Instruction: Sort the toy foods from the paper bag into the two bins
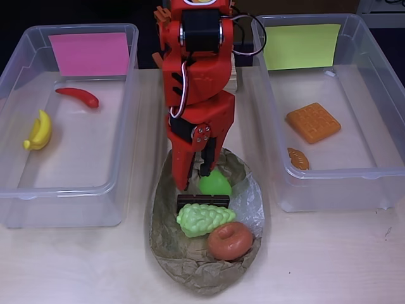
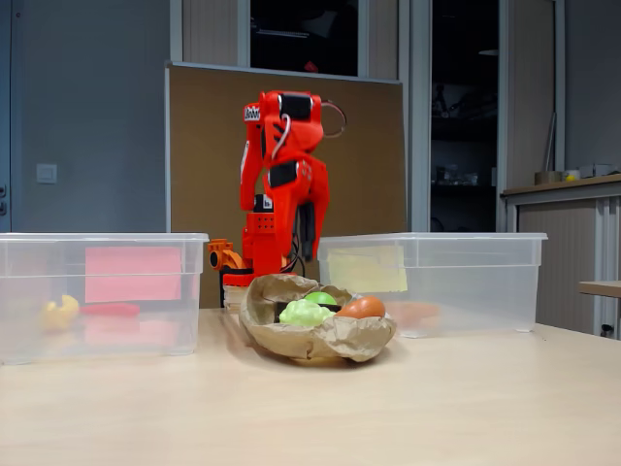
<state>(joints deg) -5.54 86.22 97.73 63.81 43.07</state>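
Taking the paper bag [image 1: 202,253] as the landmark: the pink-sheet bin [image 1: 19,82] to its left in the overhead view holds bananas and a chili; the yellow-green-sheet bin [image 1: 380,76] to its right holds a waffle and a croissant. The gripper [image 1: 197,180] is above the bag's far end, jaws apart, one finger near the green apple [image 1: 215,184]. Grapes, donut and chocolate bar lie nearer. Likely next: close on the apple, then lift.

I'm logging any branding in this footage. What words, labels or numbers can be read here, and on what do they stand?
A small white label on the upper part of the red arm in the fixed view: lettering is there, too small and blurred to read.
Pink paper sheet in the left bin: blank.
Yellow-green paper sheet in the right bin: blank.
No other text can be made out.
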